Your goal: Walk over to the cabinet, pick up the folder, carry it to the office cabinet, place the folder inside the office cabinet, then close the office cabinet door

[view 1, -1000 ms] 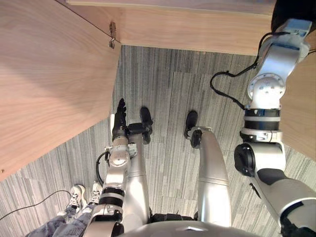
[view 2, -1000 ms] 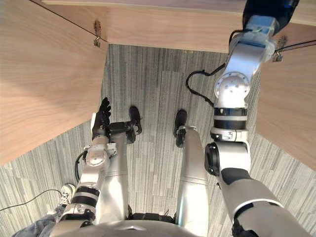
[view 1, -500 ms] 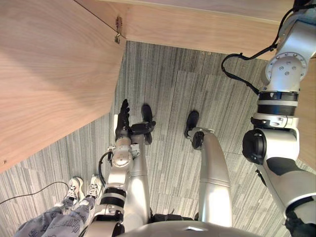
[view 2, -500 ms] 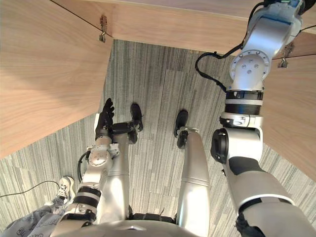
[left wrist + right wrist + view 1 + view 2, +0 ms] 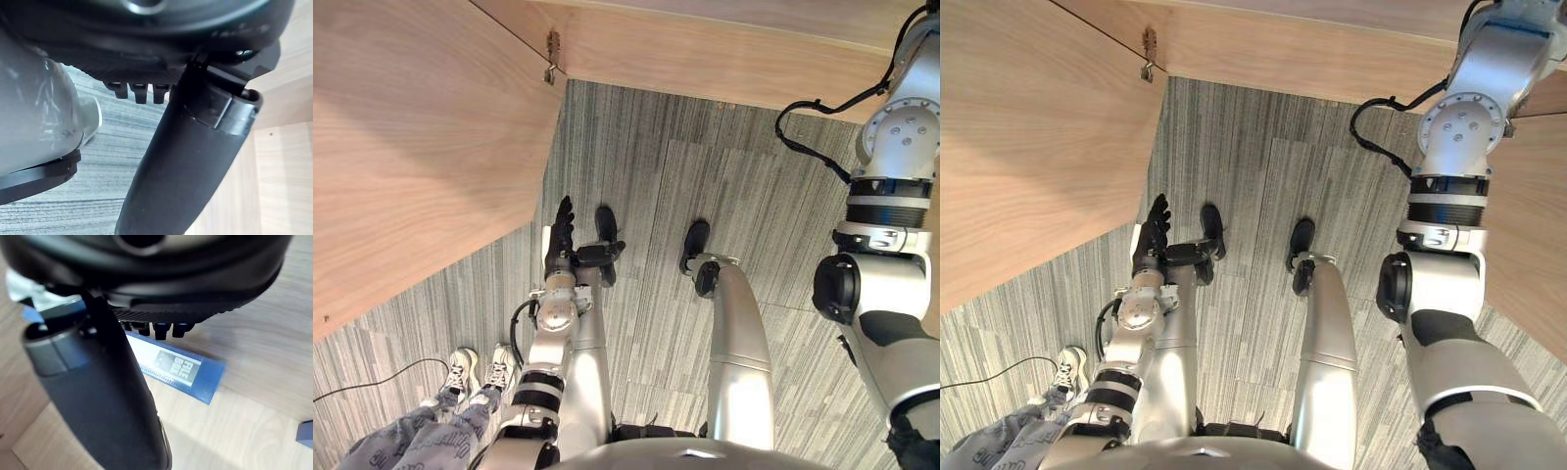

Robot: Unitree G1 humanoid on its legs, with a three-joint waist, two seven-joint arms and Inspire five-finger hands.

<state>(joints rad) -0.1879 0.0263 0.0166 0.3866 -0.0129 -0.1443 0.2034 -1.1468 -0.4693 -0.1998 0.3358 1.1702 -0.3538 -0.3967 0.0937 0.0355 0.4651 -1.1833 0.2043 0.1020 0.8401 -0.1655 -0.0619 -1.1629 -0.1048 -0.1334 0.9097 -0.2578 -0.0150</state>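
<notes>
Our right hand [image 5: 146,279] hangs relaxed, gripping nothing, just over the blue folder [image 5: 195,377], which lies flat on the cabinet's wood board [image 5: 254,333]. There's a white printed label on its spine. Our left hand [image 5: 559,235] is straight-fingered near the open door [image 5: 411,147] edge, w/ carpet [image 5: 705,176] beyond.

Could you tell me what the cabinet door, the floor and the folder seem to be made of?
Cabinet door: wood or wood-look laminate, matt, with pale grain lines.
Floor: seemingly grey carpet tiles, with fine stripes and seams.
Folder: probably blue plastic or coated card, smooth, with a white label.
</notes>
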